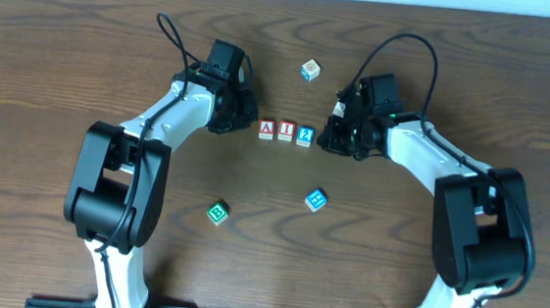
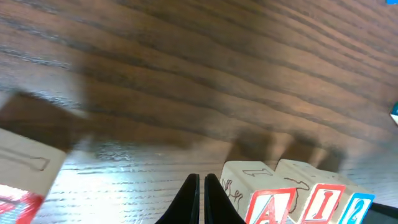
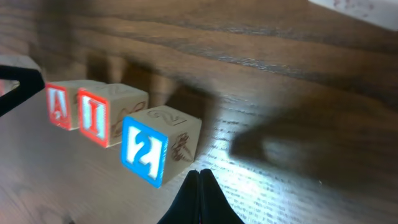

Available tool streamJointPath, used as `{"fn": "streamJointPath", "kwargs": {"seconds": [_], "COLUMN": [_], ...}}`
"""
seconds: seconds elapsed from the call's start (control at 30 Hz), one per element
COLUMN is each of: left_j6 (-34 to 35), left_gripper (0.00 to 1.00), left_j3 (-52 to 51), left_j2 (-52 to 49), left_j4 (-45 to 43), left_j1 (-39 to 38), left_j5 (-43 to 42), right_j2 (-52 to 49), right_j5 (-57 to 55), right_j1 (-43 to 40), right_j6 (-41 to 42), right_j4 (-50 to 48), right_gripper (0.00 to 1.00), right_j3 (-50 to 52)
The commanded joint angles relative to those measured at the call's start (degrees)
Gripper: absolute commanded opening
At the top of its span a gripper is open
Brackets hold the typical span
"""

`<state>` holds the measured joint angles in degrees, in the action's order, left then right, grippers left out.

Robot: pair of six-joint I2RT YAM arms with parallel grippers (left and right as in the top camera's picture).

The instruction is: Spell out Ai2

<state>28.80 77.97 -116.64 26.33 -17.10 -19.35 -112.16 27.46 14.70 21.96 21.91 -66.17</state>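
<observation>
Glossy dark wood-grain table (image 1: pixel 57 48). A block (image 1: pixel 266 130), I block (image 1: pixel 285 131), 2 block (image 1: pixel 304 135) sat side by side. Left gripper (image 2: pixel 202 199), right gripper (image 3: pixel 200 196) were each shut.

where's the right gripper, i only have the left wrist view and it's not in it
Observer: The right gripper is just beside the 2 block, on the side away from the A block. Its jaws are shut on nothing.
Operator: is it touching the 2
Observer: I cannot tell. The right wrist view shows its tips very close to that block's near corner.
Operator: any stray blocks around
Observer: Overhead shows a blue-faced block and a green-faced block lying apart from the row, toward the bottom of that picture.
</observation>
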Motion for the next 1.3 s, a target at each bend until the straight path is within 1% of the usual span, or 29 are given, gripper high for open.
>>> {"fn": "streamJointPath", "kwargs": {"seconds": [0.0,0.37,0.5,1.0,1.27], "left_j6": [1.3,3.0,3.8,4.7,4.7], "left_gripper": [0.06,0.06,0.06,0.06,0.06], "left_j3": [-0.4,-0.4,-0.3,-0.4,-0.4], "left_j2": [-1.7,-3.9,-3.9,-3.9,-3.9], "left_j4": [-0.5,-3.5,-4.1,-4.3,-4.1], "left_j1": [-0.3,-0.3,-0.3,-0.3,-0.3], "left_j5": [-1.9,-4.7,-5.8,-7.3,-7.3], "right_j2": [-1.0,-1.0,-1.1,-1.1,-1.1], "right_j5": [1.3,1.6,4.0,5.1,3.3], "right_j1": [0.3,0.4,0.6,2.0,2.4], "right_j6": [1.4,1.8,2.2,2.9,2.9], "right_j4": [-0.4,-2.6,-3.7,-4.6,-4.5], "right_gripper": [0.01,0.01,0.01,0.01,0.01], "right_j3": [0.3,0.3,0.3,0.3,0.3]}}
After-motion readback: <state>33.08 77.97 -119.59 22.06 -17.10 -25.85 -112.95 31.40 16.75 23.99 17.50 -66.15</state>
